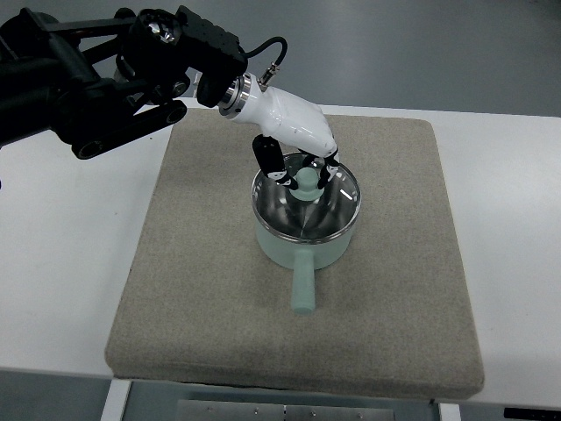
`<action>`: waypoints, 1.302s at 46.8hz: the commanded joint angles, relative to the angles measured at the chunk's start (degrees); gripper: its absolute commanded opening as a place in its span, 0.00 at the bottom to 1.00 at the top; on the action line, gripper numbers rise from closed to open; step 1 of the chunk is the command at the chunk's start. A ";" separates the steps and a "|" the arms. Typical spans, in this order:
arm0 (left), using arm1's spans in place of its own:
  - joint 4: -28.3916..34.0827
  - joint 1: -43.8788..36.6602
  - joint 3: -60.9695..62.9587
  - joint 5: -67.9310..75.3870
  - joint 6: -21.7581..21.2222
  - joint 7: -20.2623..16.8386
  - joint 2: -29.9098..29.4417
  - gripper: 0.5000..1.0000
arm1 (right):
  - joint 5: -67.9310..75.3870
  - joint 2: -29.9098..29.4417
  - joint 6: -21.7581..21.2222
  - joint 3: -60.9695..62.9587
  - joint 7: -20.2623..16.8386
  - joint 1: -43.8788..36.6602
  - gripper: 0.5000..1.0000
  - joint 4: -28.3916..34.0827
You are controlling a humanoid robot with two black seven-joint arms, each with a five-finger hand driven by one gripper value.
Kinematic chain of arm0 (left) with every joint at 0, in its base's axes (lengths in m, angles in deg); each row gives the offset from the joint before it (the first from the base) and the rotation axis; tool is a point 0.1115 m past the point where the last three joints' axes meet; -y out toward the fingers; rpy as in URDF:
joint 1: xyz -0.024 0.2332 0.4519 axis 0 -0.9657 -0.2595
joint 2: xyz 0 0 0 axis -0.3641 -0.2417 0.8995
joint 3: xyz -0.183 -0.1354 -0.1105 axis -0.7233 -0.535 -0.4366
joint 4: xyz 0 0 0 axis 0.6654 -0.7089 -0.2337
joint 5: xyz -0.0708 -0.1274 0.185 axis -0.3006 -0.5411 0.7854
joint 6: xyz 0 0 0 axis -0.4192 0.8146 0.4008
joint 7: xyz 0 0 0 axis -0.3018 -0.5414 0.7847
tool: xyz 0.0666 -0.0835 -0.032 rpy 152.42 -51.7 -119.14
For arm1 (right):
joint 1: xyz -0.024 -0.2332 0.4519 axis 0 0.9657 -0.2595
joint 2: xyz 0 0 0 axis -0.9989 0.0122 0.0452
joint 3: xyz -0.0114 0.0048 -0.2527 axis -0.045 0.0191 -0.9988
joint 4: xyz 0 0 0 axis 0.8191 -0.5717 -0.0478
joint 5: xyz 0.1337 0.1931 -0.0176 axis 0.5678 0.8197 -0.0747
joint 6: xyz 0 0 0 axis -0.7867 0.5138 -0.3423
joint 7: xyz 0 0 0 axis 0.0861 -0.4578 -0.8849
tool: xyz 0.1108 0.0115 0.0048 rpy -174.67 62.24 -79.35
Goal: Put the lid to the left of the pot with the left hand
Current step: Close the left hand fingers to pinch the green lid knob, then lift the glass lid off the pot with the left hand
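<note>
Lid [307,203] sitting on pot [302,246], mid mat [202,289]. Left hand [298,171] above pot, fingers [270,160] closed either side of knob [307,181], apparently holding it. Risk: thin pinch, knob slipping on lift, or pot dragged along toward handle [302,285]

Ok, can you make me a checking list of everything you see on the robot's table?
Surface: white table with a grey mat on it.
Job's things: mint pot, handle pointing to the near edge; glass lid on it.
Clutter: nothing seen.
Robot hands: left robot hand has its fingers around the lid knob; right one not in view.
Cables: black cable at the wrist.
Surroundings: grey floor.
</note>
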 commanded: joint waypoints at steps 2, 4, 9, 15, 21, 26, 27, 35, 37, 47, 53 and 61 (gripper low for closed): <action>-0.01 0.09 -0.03 -0.10 0.01 0.01 0.05 0.00 | 0.00 0.00 -0.02 0.00 -0.01 0.00 0.85 0.00; -0.01 0.09 0.05 -0.10 0.01 0.01 -0.04 0.00 | 0.00 0.00 -0.02 0.00 -0.01 0.00 0.85 0.00; -0.10 0.35 0.05 -0.10 0.01 0.01 -0.04 0.00 | 0.00 0.00 0.07 0.00 -0.01 0.00 0.85 0.00; -0.45 0.61 -0.12 -0.36 0.01 0.01 -0.04 0.00 | 0.00 0.00 0.07 0.00 -0.01 0.00 0.85 0.00; -0.45 0.79 -0.21 -0.36 0.01 0.01 -0.04 0.00 | 0.00 0.00 -0.02 0.00 -0.01 0.00 0.85 0.00; -0.45 1.14 -0.38 -0.45 0.01 0.01 -0.04 0.00 | 0.00 0.00 0.07 0.00 -0.01 0.00 0.85 0.00; -0.45 1.14 -0.47 -0.45 0.01 0.01 -0.04 0.00 | 0.00 0.00 0.07 0.00 -0.01 0.00 0.85 0.00; -0.54 1.23 -2.06 -0.36 0.01 0.01 -0.12 0.00 | 0.00 0.00 -0.02 0.00 -0.01 0.00 0.85 0.00; -0.53 1.23 -2.06 -0.36 0.01 0.01 -0.21 0.00 | 0.00 0.00 -0.02 0.00 -0.01 0.00 0.85 0.00; -0.54 1.23 -2.32 -0.36 0.01 0.01 -0.39 0.00 | 0.00 0.00 0.07 0.00 -0.01 0.00 0.85 0.00; -0.45 1.32 -2.41 -0.36 0.01 0.01 -0.65 0.00 | 0.00 0.00 -0.02 0.00 -0.01 0.00 0.85 0.00; 0.08 1.32 -2.41 -0.62 0.01 0.01 -2.40 0.00 | 0.00 0.00 0.07 0.00 -0.01 0.00 0.85 0.00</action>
